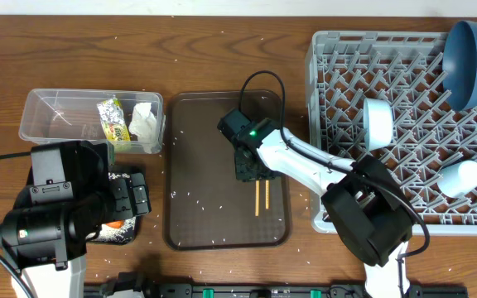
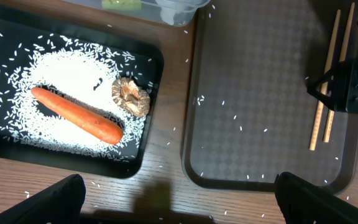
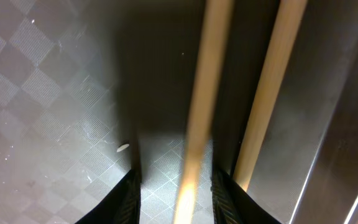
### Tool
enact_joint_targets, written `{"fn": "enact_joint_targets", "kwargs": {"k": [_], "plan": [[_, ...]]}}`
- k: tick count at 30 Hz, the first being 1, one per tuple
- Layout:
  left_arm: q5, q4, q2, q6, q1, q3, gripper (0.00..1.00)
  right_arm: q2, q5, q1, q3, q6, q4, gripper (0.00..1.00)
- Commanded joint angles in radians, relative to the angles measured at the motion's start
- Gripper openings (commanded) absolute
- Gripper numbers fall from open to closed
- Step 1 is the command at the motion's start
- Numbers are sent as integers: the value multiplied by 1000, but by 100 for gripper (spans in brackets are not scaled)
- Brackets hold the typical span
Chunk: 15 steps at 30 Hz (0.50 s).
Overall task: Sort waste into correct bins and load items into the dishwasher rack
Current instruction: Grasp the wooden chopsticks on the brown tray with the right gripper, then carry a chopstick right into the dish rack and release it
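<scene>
The two thin wooden chopsticks (image 1: 262, 199) are lying side by side on the brown plastic serving tray (image 1: 197, 165), long axes running toward the robot. The right end effector (image 1: 253, 172) is sitting directly over them, released, fingers straddling one stick without clamping. The left end effector (image 2: 179, 202), spread wide, is hovering farther away.

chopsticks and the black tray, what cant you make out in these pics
- chopsticks: overhead, top ends hidden under the right gripper; right wrist, the nearer one is blurred and both are cut off by the top and bottom edges.
- black tray: overhead, mostly covered by the left arm; only a sliver of the carrot shows.
- clear tub: left wrist, cut off by the top edge.
</scene>
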<state>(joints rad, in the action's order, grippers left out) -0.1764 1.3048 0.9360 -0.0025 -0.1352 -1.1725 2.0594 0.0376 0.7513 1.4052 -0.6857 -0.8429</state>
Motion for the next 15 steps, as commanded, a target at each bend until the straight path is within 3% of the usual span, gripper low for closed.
{"fn": "enact_joint_targets", "kwargs": {"k": [1, 5, 8, 15], "plan": [[10, 4, -1, 10, 3, -4, 98, 39, 18, 13, -13, -33, 3, 31], [10, 4, -1, 10, 3, -4, 98, 41, 19, 13, -13, -28, 17, 25], [10, 4, -1, 10, 3, -4, 98, 41, 18, 13, -13, 30, 41, 1], [10, 4, -1, 10, 3, -4, 98, -56, 25, 5, -6, 66, -14, 1]]}}
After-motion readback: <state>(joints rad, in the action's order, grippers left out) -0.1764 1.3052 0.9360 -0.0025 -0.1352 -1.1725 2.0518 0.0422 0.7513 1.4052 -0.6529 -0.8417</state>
